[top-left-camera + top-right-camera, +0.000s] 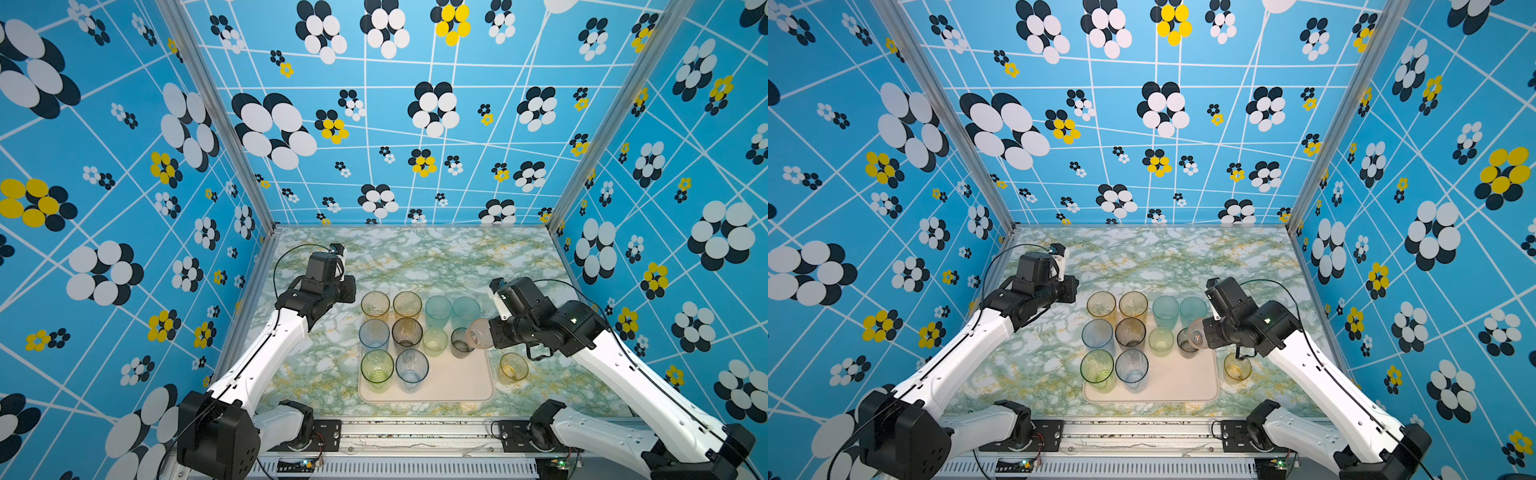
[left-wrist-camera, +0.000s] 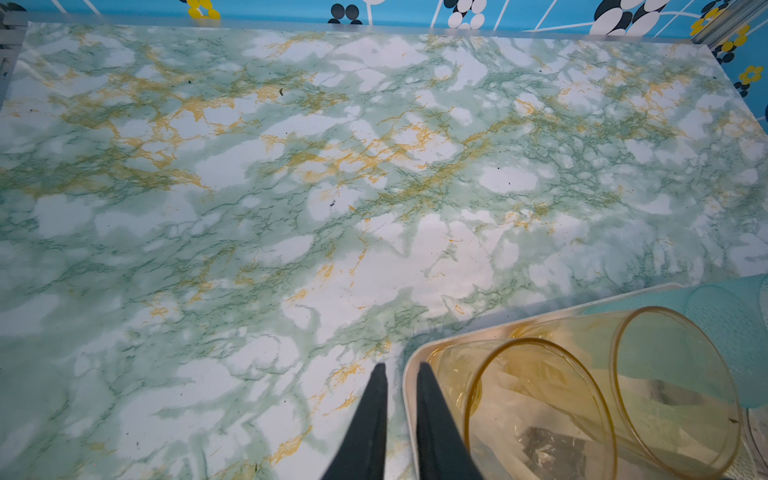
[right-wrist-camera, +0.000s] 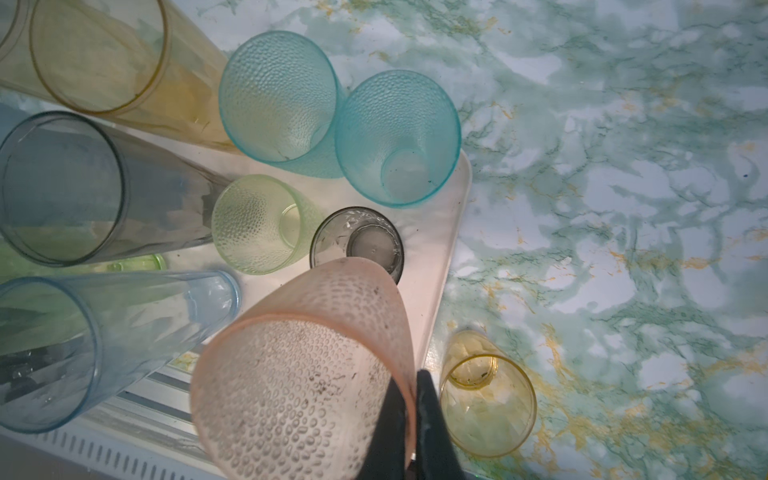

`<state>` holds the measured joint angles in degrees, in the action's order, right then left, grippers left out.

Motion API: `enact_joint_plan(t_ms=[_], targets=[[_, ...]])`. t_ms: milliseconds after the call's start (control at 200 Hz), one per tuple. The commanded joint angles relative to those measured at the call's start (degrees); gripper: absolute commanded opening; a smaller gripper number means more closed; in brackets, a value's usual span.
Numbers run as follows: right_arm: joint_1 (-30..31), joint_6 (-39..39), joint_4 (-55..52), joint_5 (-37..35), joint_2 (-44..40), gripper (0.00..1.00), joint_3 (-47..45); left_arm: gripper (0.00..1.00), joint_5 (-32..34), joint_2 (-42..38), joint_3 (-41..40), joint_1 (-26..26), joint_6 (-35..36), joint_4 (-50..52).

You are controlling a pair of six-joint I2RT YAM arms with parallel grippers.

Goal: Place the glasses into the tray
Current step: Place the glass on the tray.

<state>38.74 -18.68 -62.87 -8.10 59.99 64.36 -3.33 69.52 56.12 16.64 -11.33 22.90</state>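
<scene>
- Clamping the thin wall of a pink tumbler (image 3: 303, 374), the right gripper (image 3: 411, 415) has one black finger inside the rim and one outside. The dimpled, frosted cup is tilted above the right edge of the tray (image 1: 457, 382).
- Ten translucent tumblers stand upright on the pale cream-pink tray, a rounded rectangle with a low raised rim. They crowd its far and left parts.
- Two tall smooth amber tumblers (image 1: 375, 305) and two pebbled teal tumblers (image 1: 438, 309) line the far side of the tray.
- A ribbed blue tumbler (image 1: 374, 334), a smoky brown tumbler (image 1: 407, 332), a short dimpled yellow-green tumbler (image 3: 257, 224) and a short faceted grey tumbler (image 3: 357, 243) fill the middle row.
- A tall green tumbler (image 1: 377, 365) and a tall pale blue tumbler (image 1: 411, 365) stand nearest the arms' bases.
- One short amber tumbler (image 1: 513, 367) stands on the green-and-gold marbled tabletop (image 1: 415, 257), just outside the tray's right rim.
- The left gripper (image 2: 401, 365) hovers beside the tray's far left corner, its tapered black fingers (image 2: 374, 415) a sliver apart and empty.
</scene>
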Motion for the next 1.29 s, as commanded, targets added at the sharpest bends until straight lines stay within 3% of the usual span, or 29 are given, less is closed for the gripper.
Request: enact_joint_plan(t_ms=[0, 180, 580, 880, 1290], targets=[[3.9, -3.0, -1.0, -0.6, 1.0, 0.0, 1.8, 0.17, 1.1, -0.7, 1.8, 0.5, -0.3, 1.6], [10.9, -5.0, -1.6, -1.0, 7.1, 0.0, 1.8, 0.17, 0.9, -0.4, 1.7, 0.7, -0.4, 1.5], [17.0, -8.9, 2.6, 2.6, 13.4, 0.0, -0.5, 0.17, 1.1, -1.3, 0.7, 0.8, -0.3, 1.3], [18.6, -12.0, 9.7, 5.6, 15.6, 0.0, -5.9, 0.17, 1.0, -1.5, 0.6, 0.8, -0.4, 1.3], [19.0, -12.9, 12.9, 4.6, 19.6, 0.0, -6.8, 0.17, 1.3, -1.7, 0.7, 0.8, -0.3, 1.7]])
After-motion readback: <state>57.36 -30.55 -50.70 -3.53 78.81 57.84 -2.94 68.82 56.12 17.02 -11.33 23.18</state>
